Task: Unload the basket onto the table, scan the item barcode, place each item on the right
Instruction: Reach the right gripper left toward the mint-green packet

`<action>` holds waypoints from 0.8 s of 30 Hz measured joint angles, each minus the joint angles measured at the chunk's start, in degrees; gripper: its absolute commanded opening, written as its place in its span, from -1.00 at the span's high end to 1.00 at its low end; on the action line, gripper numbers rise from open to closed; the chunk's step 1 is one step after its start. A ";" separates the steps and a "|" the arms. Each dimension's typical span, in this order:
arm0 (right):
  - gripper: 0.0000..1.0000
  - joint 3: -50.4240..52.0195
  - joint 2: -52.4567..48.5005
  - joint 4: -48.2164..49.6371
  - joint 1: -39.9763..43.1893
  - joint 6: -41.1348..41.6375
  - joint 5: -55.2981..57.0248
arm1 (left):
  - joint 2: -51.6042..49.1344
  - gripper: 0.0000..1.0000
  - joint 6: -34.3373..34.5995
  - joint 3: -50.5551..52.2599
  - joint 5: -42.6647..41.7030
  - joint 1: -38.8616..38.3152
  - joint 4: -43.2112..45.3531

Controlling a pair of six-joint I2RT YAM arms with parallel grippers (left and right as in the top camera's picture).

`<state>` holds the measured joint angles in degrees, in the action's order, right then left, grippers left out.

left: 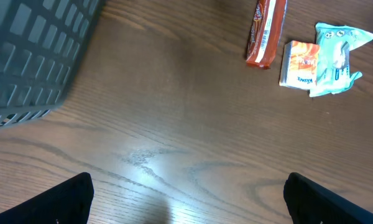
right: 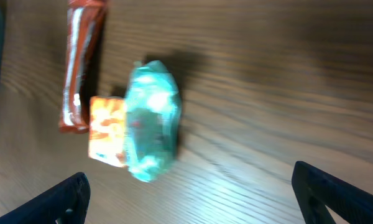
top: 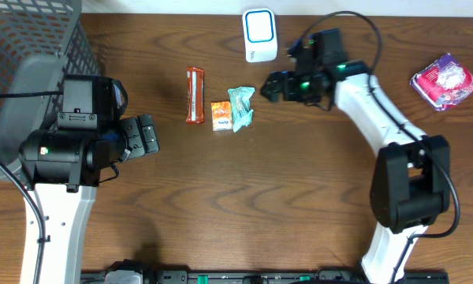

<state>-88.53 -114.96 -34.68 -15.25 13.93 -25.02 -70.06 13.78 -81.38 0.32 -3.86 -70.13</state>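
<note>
R hand [top: 270, 87] spread, empty; teal packet [top: 241, 108] on desk [top: 299, 197] just ahead of it, not touching. L hand [top: 148, 134] spread, idle. White scanner [top: 259, 35] near R hand. My guess: pick-up & scan both left.

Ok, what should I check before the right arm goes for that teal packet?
1. Right gripper open and empty: ok.
2. Teal packet ahead of the fingers, nothing on top of it: ok.
3. Teal packet apart from its neighbours: not ok, it touches the orange packet.
4. Barcode visible on the teal packet: cannot tell, the view is blurred.
5. Scanner unobstructed: ok.
6. Left gripper open and away from the items: ok.
</note>
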 measured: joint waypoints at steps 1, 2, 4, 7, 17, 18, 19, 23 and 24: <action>-0.99 0.00 0.00 0.31 -1.14 0.90 0.85 | 0.00 -0.96 -0.02 0.00 -0.02 0.00 0.00; -0.98 0.00 0.00 0.72 -2.38 2.27 2.14 | -0.02 -0.96 0.00 0.00 -0.02 0.00 0.00; -0.99 0.00 0.00 1.40 -4.00 4.07 3.96 | 0.00 -0.96 0.00 0.00 0.00 0.00 0.00; -0.98 0.00 0.00 2.45 -5.70 6.62 6.03 | -0.02 -0.96 -0.02 0.00 0.00 0.00 0.00; -0.84 0.00 0.00 4.28 -8.07 13.14 8.37 | 0.00 -0.96 -0.02 0.00 0.00 0.00 0.00; -0.85 0.00 0.00 4.37 -8.28 13.40 8.41 | 0.00 -0.96 -0.02 0.00 -0.02 0.00 0.00; -0.84 0.00 -0.22 4.48 -8.90 13.88 8.46 | -0.02 -0.96 -0.02 0.00 0.00 0.00 0.00; -0.79 0.00 -2.67 4.66 -10.25 14.21 8.55 | 0.00 -0.96 -0.02 0.00 -0.02 0.00 0.00; -0.69 0.00 -3.34 4.70 -10.43 14.21 8.55 | -0.02 -0.96 0.00 0.00 -0.02 0.00 0.00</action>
<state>-88.53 -118.30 -29.98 -25.67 28.14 -16.47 -70.08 13.78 -81.38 0.30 -3.86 -70.13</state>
